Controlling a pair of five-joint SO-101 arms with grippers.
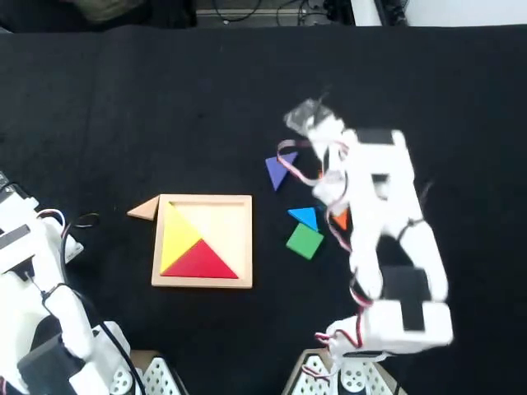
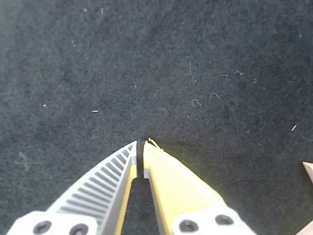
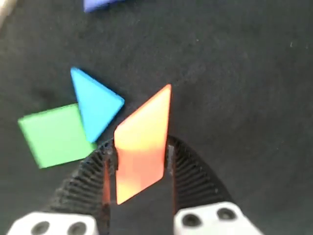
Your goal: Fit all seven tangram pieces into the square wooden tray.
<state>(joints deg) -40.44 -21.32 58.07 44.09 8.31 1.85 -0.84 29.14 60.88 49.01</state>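
Wooden tray (image 1: 206,198): lies on the black cloth (image 1: 99,107), left of the table's middle in the high view.
In the tray: yellow triangle (image 1: 179,234) on the left side, red triangle (image 1: 202,263) along the near edge, the two meeting; the rest of the floor is bare wood.
Peach triangle (image 1: 146,210): outside the tray, at its far left corner.
Purple triangle (image 1: 276,170): right of the tray, beyond its far right corner.
Blue triangle (image 1: 304,216) and green square (image 1: 305,241): right of the tray, close together.
Orange parallelogram (image 3: 142,142): farther right of the tray than the blue triangle.
Right gripper (image 3: 141,146): jaws pressed against both long sides of the orange parallelogram; whether the piece is off the cloth cannot be told.
Obstruction: in the high view the right arm (image 1: 383,239) covers most of the orange piece (image 1: 339,220); the right wrist view gives the grip plainly.
Left gripper (image 2: 142,144): jaws closed tip to tip, holding nothing, over bare cloth.
Left arm (image 1: 49,321): near side, left of the tray.
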